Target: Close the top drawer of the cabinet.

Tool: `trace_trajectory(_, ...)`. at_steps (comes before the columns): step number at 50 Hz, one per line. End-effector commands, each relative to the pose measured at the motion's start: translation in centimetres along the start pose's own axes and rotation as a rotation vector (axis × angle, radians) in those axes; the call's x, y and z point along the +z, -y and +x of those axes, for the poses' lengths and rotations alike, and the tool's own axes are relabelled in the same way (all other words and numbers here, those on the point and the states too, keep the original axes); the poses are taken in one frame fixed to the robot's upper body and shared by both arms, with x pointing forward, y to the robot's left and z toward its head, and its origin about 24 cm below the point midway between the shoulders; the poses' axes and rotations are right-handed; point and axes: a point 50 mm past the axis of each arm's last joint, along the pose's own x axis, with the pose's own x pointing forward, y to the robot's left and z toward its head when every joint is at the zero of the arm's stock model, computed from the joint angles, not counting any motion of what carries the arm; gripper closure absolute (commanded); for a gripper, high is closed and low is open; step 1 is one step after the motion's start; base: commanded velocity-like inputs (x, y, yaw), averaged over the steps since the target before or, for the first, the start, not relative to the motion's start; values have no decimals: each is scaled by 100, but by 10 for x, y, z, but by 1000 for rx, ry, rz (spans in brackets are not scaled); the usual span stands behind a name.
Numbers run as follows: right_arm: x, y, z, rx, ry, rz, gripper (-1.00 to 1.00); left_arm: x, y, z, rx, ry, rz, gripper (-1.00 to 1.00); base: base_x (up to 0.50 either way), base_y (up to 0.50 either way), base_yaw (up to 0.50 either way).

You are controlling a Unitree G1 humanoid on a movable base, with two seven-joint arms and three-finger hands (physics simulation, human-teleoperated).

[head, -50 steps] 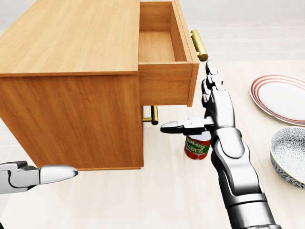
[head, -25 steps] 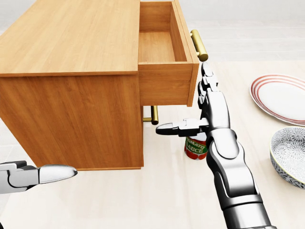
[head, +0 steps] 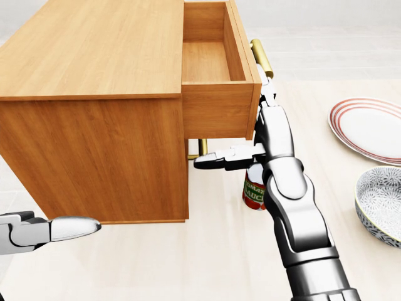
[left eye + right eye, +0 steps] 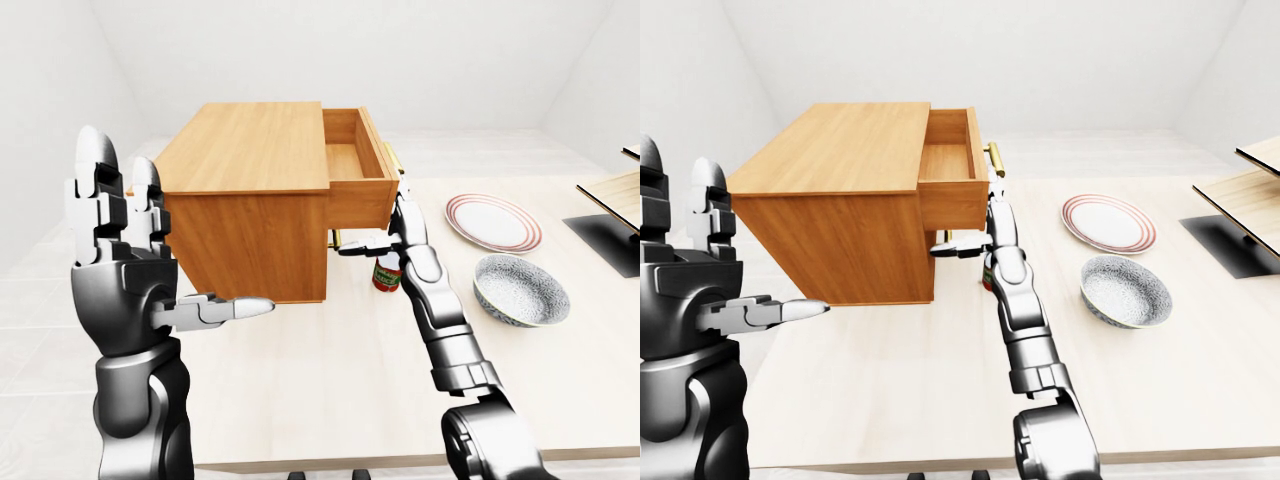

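The wooden cabinet (image 3: 94, 63) stands on the table, its top drawer (image 3: 216, 110) pulled out to the right and showing nothing inside. A brass handle (image 3: 262, 58) runs along the drawer front. My right hand (image 3: 268, 135) is open, its palm flat beside the drawer front. The fingers (image 3: 268, 94) point up just below the handle, and the thumb (image 3: 216, 162) reaches left under the drawer. Whether the palm touches the drawer front I cannot tell. My left hand (image 4: 125, 260) is open and raised at the left, apart from the cabinet.
A tomato sauce can (image 3: 254, 193) stands on the table (image 3: 188, 263) right under my right wrist. The lower drawer's brass handle (image 3: 202, 149) sits behind the thumb. A red-rimmed plate (image 3: 369, 128) and a patterned bowl (image 3: 382, 200) lie to the right. A wooden shelf (image 4: 612, 188) is at the far right.
My right hand has moved left and up, closing in on the drawer front, with its thumb now under the drawer. The drawer and my left hand have not visibly moved.
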Motion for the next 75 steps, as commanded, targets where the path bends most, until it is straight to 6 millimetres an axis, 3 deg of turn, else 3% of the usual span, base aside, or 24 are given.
trace_trajectory(1, 10, -20, 4, 79, 30, 9, -100, -1, 0, 0, -1, -5, -2, -100, 1, 0, 0)
trace_trajectory(25, -21, -55, -2, 176, -77, 56, -100, 0, 0, 0, 0, 2, -5, -100, 0, 0, 0)
trace_trajectory(75, -21, -108, 7, 334, -81, 104, -100, -1, 0, 1, -3, 0, -14, -100, 0, 0, 0)
